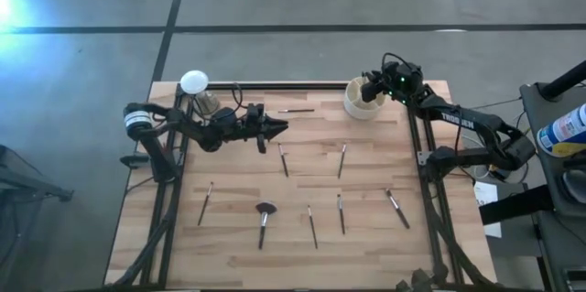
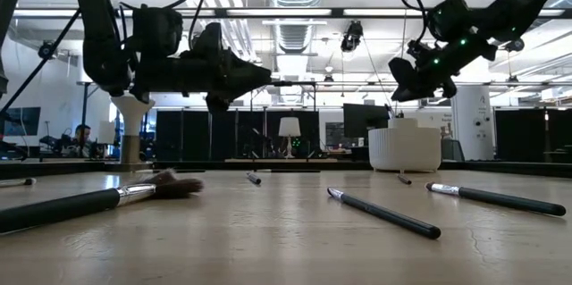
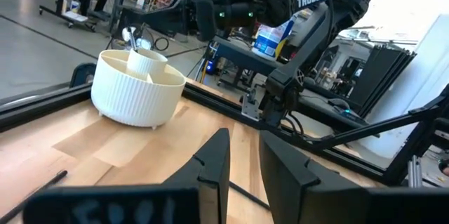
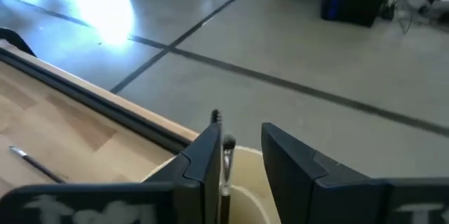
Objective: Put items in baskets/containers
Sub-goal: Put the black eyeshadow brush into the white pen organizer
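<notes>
**Right gripper over cup, fingers parted beside a brush; left gripper raised and empty**

The right gripper (image 1: 370,89) hangs over the cream-white round cup (image 1: 361,100) at the table's far edge, its arm reaching in from the right side with the wrist bent down towards the cup's mouth. In the right wrist view its two dark fingers (image 4: 203,164) stand apart, and a thin brush (image 4: 226,164) stands upright in the cup, just beside the inner face of one finger; whether that finger touches it cannot be told. No clamp on the brush is evident.

The left gripper (image 1: 277,127) is held level above the table, well apart from the cup, its arm stretched from the left side towards the centre. Its fingers (image 3: 210,168) are parted with nothing between them.

The cup's inner dividers show in the left wrist view. On the wooden table (image 1: 238,182) lie further makeup brushes: a fluffy-headed brush (image 1: 264,222) near the front, and thin ones (image 1: 341,213) scattered across the middle and front. A white disc on a stand (image 1: 194,83) occupies the far left corner.
</notes>
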### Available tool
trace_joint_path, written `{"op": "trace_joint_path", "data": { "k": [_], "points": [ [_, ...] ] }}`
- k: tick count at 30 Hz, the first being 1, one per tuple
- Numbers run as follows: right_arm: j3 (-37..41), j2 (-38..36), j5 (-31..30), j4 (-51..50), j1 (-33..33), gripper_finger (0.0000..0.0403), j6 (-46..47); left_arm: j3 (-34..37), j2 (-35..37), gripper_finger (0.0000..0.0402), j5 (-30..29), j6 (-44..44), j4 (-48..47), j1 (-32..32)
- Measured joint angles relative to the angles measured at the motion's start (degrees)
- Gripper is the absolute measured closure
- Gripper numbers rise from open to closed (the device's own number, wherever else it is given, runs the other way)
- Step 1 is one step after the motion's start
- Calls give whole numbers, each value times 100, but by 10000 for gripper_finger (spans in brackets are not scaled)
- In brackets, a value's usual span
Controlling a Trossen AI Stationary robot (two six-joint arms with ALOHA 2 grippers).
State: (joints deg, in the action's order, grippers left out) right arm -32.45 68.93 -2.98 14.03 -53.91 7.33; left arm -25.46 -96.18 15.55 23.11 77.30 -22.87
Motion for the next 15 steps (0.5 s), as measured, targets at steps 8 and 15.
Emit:
{"op": "trace_joint_path", "data": {
  "k": [8,15],
  "points": [
    [0,-153,28,-332,38,330,-82,-8,0,331,-2,142,124,11],
    [143,-857,39,-312,536,391,-451,-12,2,331,-2,376,688,11]
  ]
}}
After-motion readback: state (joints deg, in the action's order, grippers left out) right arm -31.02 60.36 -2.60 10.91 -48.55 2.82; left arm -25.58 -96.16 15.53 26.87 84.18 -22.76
